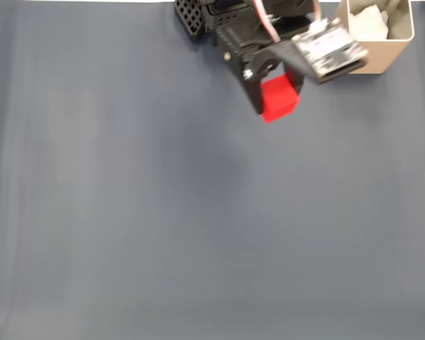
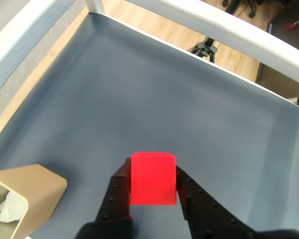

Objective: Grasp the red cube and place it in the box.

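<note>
My black gripper (image 1: 275, 95) is shut on the red cube (image 1: 278, 98), which hangs above the dark grey mat near the top of the fixed view. In the wrist view the red cube (image 2: 153, 178) sits squeezed between the two black fingers (image 2: 120, 191) of the gripper (image 2: 153, 174), lifted off the mat. The beige box (image 1: 380, 48) stands at the top right of the fixed view, right of the gripper, with white crumpled material inside. In the wrist view the box (image 2: 27, 191) shows at the lower left corner.
A dark grey mat (image 1: 163, 212) covers the table, with broad free room below and left of the arm. A white table rim (image 2: 224, 27) borders the mat in the wrist view, with wooden floor and a chair base beyond.
</note>
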You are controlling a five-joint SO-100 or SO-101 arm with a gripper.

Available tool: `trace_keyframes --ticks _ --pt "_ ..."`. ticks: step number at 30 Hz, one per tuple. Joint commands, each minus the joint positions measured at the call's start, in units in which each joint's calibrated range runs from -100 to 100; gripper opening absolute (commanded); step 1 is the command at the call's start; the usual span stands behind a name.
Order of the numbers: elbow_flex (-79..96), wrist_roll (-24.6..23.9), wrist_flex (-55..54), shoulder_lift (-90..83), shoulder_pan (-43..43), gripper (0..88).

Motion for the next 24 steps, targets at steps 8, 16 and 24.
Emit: trace_keyframes --ticks 8,16,24 --pt "-3.0 1.7 1.0 -2.6 -9.9 0.2" --pt "-3.3 1.9 0.9 -3.7 -18.1 0.1" --pt "-3.2 2.2 1.0 -5.0 -25.1 0.1"
